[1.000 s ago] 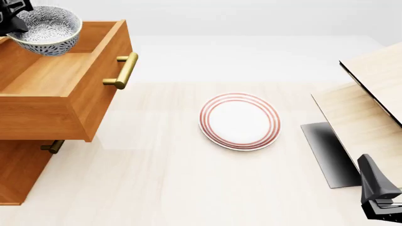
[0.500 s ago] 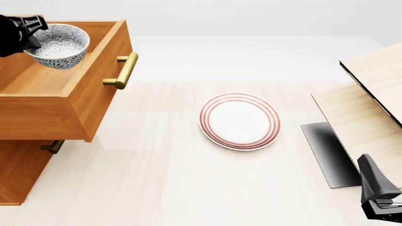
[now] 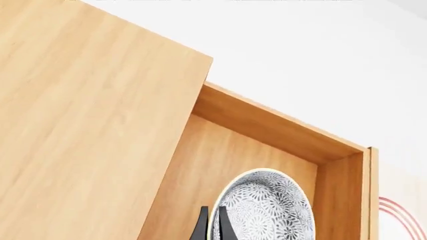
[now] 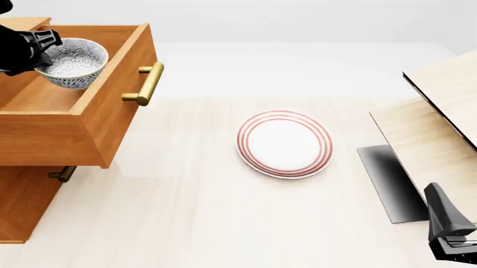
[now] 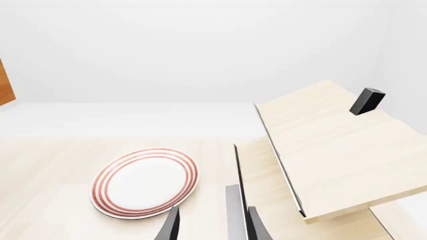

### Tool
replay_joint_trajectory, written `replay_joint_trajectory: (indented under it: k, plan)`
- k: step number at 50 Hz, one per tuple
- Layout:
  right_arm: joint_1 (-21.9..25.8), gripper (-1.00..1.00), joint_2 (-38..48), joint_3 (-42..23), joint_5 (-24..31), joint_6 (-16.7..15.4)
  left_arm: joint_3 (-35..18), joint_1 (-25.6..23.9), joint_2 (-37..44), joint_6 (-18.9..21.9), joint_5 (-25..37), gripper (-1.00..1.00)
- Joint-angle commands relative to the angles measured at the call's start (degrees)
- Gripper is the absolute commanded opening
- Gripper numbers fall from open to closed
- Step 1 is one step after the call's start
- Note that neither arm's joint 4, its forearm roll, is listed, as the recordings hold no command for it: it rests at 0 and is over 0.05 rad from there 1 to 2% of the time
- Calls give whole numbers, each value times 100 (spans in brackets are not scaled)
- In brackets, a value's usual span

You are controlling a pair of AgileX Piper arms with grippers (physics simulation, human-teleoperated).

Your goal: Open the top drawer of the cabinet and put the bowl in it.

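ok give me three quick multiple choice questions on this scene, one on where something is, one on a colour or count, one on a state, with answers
1. Where is the bowl?
A. On the plate
B. Inside the open top drawer, held by the left gripper
C. On the pale wood structure

2. What colour are the rings on the plate?
A. Red
B. Blue
C. Green

3. What state is the top drawer in?
A. Shut
B. Pulled out
C. Off the cabinet, lying on the table

Answers: 1 B, the front view shows the left gripper pinching the bowl's rim within the drawer walls. 2 A, red rings circle its white centre. 3 B, its box juts out from the cabinet with the inside showing.
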Motion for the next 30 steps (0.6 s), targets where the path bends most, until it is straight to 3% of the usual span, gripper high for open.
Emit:
replay_joint_trajectory:
  k: [1,9,10,30]
  plan:
    - [2,100,-5,5,2,0,74,44,131,25,-129,-100]
    - [2,100,-5,5,2,3,72,14,70,31,-105,-100]
    - [2,100,-7,4,2,-1,93,50,48,8,-104,100]
    - [2,100,-5,5,2,2,166,80,-229,216,106,100]
